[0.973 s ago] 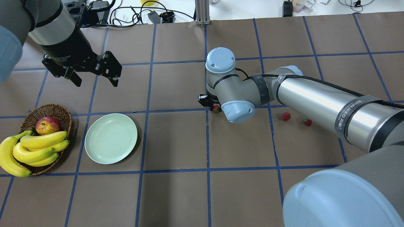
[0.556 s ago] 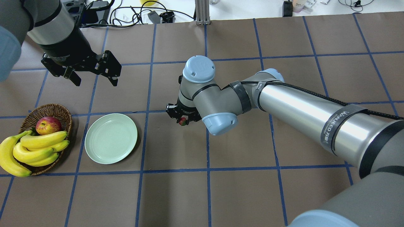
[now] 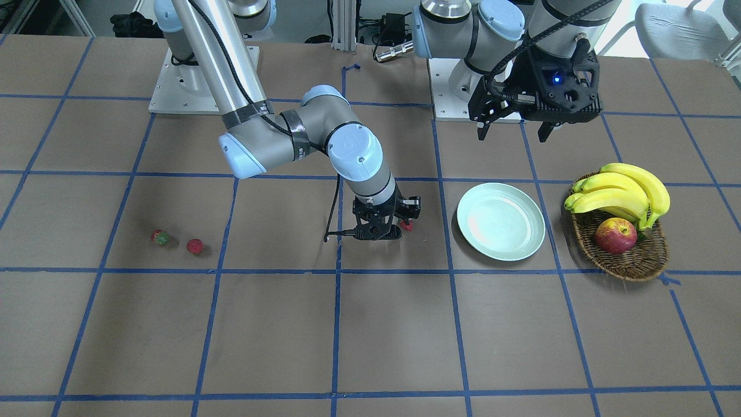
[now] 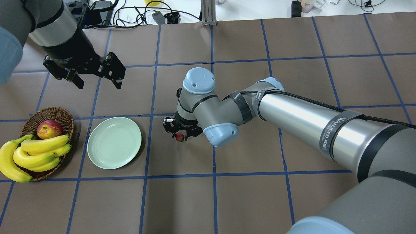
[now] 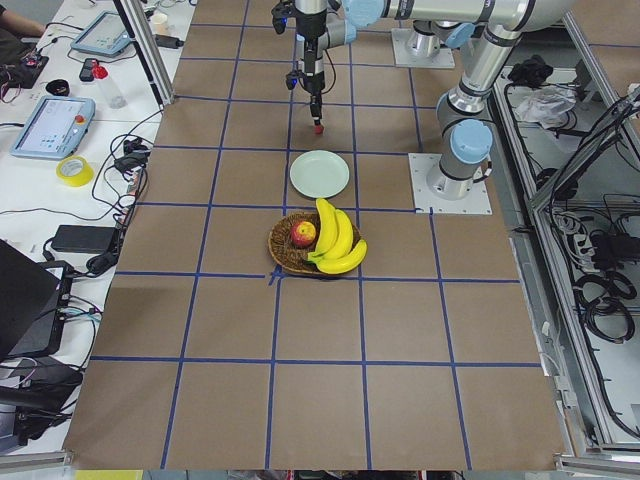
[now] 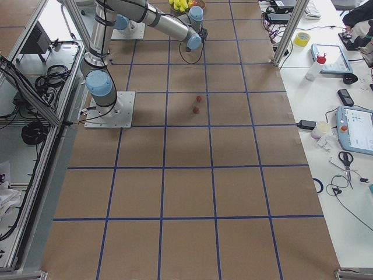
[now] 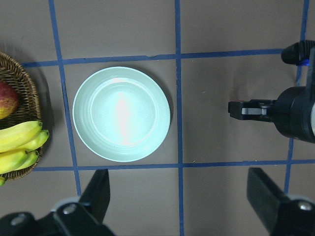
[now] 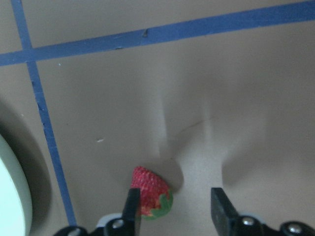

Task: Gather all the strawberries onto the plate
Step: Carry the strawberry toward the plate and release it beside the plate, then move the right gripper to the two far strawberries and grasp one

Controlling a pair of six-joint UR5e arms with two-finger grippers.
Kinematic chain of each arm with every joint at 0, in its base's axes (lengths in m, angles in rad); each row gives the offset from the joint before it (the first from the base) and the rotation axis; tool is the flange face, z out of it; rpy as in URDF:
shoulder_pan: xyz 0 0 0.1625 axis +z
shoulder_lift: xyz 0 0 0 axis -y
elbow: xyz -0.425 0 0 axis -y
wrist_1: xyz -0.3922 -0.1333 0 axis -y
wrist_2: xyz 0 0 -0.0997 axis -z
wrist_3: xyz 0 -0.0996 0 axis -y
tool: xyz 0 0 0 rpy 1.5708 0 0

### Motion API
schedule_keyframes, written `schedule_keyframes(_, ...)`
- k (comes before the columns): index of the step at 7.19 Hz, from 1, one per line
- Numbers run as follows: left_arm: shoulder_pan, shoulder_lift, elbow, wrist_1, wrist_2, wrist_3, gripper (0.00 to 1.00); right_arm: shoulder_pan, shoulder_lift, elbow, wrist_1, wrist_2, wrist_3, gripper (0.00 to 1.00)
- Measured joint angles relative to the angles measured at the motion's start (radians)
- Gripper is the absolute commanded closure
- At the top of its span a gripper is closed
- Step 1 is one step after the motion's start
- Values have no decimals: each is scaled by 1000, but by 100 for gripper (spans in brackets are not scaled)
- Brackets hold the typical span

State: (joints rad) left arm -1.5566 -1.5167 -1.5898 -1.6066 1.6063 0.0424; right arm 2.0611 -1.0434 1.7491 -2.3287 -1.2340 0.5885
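Note:
My right gripper point(image 4: 180, 133) hangs low over the table, right of the mint-green plate point(image 4: 113, 143). In the right wrist view the gripper point(image 8: 174, 192) has its jaws partly apart. One strawberry point(image 8: 150, 196) sits between them against the plate-side finger point(image 8: 132, 209), with a clear gap to the other. It also shows under the gripper in the overhead view point(image 4: 179, 137). Two more strawberries point(image 3: 160, 237) point(image 3: 195, 246) lie far from the plate; my right arm hides them overhead. My left gripper point(image 4: 98, 85) is open and empty, high beyond the plate.
A wicker basket point(image 4: 65, 115) with bananas point(image 4: 35, 152) and an apple point(image 4: 49, 129) stands just left of the plate. My right arm point(image 4: 308, 120) stretches across the table's middle. Cables and gear line the far edge.
My right arm swung left toward the plate and the strawberry moved along under its gripper, more slowly in the last half second. The left arm and the plate have not moved.

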Motion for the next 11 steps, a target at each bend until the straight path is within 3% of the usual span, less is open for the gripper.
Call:
schedule_keyframes(3, 0, 0, 0, 4, -1, 0, 0, -61, -80, 2, 54, -118, -55, 0)
schedule_keyframes(7, 0, -2, -2, 7, -2, 0, 0, -303, -213, 7, 233, -313, -249, 0)
schedule_keyframes(9, 0, -1, -1, 14, -2, 1, 0, -409, -220, 33, 249, -374, -404, 7)
schedule_keyframes(11, 0, -2, -2, 15, -2, 1, 0, -515, -235, 110, 223, -390, -530, 6)
